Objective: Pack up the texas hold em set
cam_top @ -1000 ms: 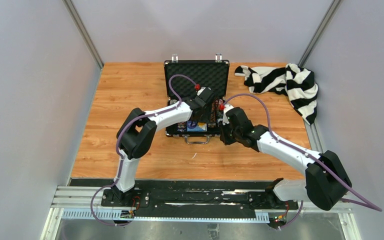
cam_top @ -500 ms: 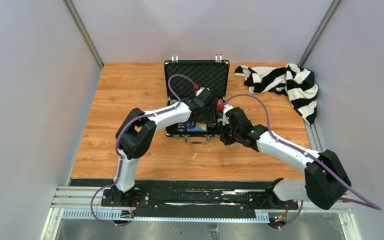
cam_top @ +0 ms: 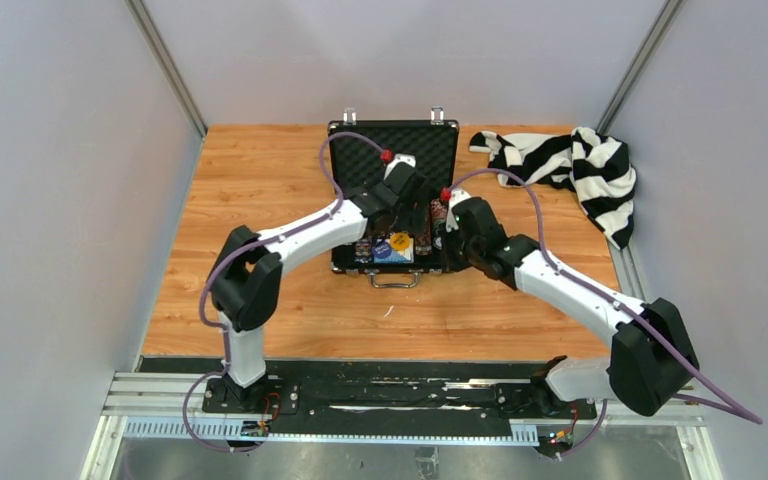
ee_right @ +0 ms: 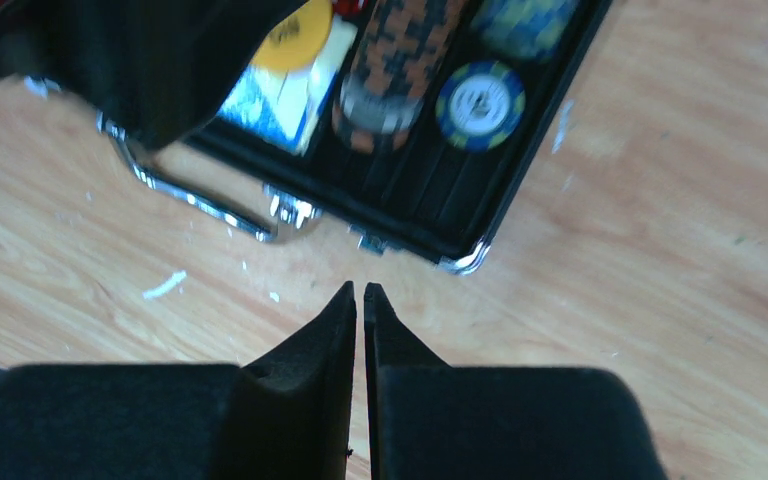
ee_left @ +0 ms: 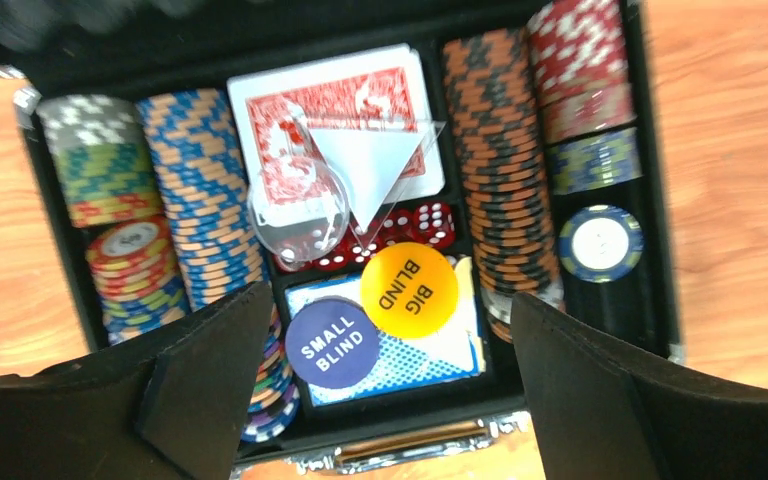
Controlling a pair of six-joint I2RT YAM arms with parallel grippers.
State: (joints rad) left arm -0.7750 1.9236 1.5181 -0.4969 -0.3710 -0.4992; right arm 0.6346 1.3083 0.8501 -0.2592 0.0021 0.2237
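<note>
The black briefcase (cam_top: 343, 232) lies open mid-table, foam lid (cam_top: 395, 150) upright. Inside stand rows of poker chips (ee_left: 200, 200), a red card deck (ee_left: 360, 95), red dice (ee_left: 430, 222) and a blue card deck (ee_left: 430, 352). A yellow BIG BLIND button (ee_left: 409, 288) and a purple SMALL BLIND button (ee_left: 332, 342) rest on the blue deck. My left gripper (ee_left: 390, 296) hovers over them, open wide and holding nothing. My right gripper (ee_right: 358, 292) is shut and empty, above the wood just in front of the case's front right corner (ee_right: 460, 262).
A black-and-white striped cloth (cam_top: 570, 165) lies bunched at the back right. The case's metal handle (cam_top: 395, 282) sticks out toward me. Clear plastic (ee_left: 305, 205) lies over the red deck. Grey walls close in the table on three sides.
My left gripper opened wide and rose toward the lid, leaving the yellow button on the blue deck. The right arm shifted slightly farther in, still shut.
</note>
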